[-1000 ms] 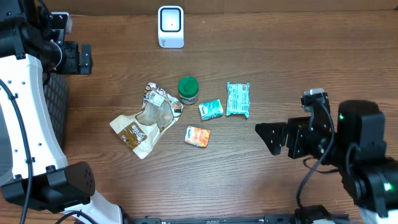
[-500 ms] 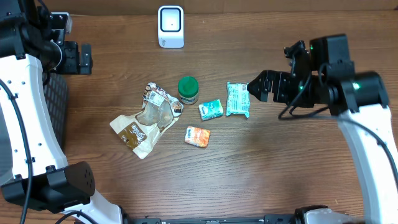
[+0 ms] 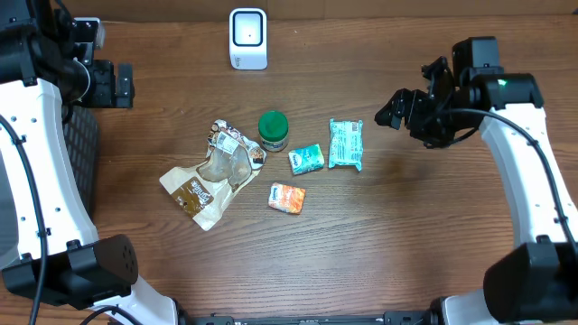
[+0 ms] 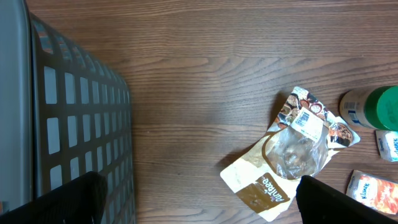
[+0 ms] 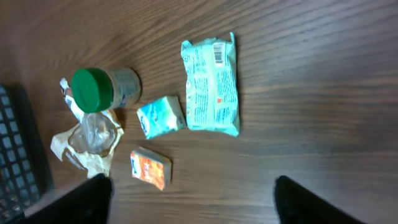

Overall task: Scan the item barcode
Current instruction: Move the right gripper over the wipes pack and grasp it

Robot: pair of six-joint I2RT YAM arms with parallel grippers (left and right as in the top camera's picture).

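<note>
The teal packet (image 3: 346,144) lies flat on the table just beside a smaller pouch (image 3: 306,159). It looks light, soft and crinkly, so pinching across its short width suits. The right gripper (image 3: 389,111) hovers near, wide and empty. The left gripper (image 3: 116,83) is wide too.

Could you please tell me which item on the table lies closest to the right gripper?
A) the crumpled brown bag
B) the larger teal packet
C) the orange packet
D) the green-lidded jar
B: in the overhead view the larger teal packet lies nearest the right gripper, and every other item sits farther off beyond it.
</note>
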